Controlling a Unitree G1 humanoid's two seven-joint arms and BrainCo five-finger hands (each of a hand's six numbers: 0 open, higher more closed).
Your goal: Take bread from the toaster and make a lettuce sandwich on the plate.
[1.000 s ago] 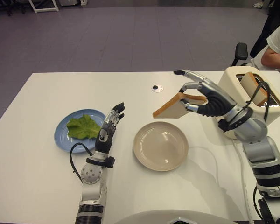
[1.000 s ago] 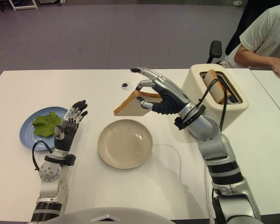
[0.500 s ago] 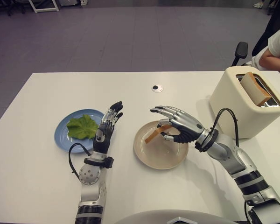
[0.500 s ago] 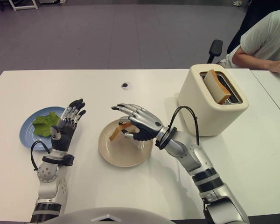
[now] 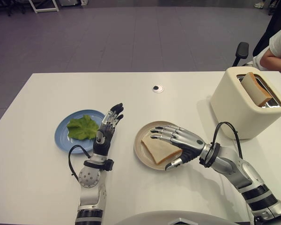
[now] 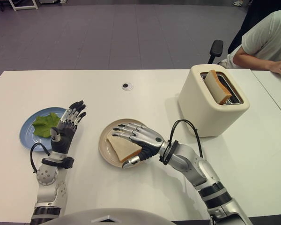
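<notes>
One slice of bread lies flat on the beige plate, which sits near the middle of the worktop. The right hand hangs low over the slice's right side. Its fingers are stretched out and spread above the far edge of the bread, and the thumb lies beside the near right corner. They are not closed on the slice, though I cannot tell whether the thumb touches it.

A second slice of bread stands tilted in a slot of the cream toaster, its top sticking out. The toaster stands at the right of the worktop, well apart from the beige plate.

To the left of the beige plate stands a blue plate with a leaf of lettuce lying on it. The left hand is raised between the two plates, just beside the blue one. Its fingers are straight, point away from the robot, and hold nothing.

A small round black-and-white thing lies on the worktop farther back, beyond the beige plate.
</notes>
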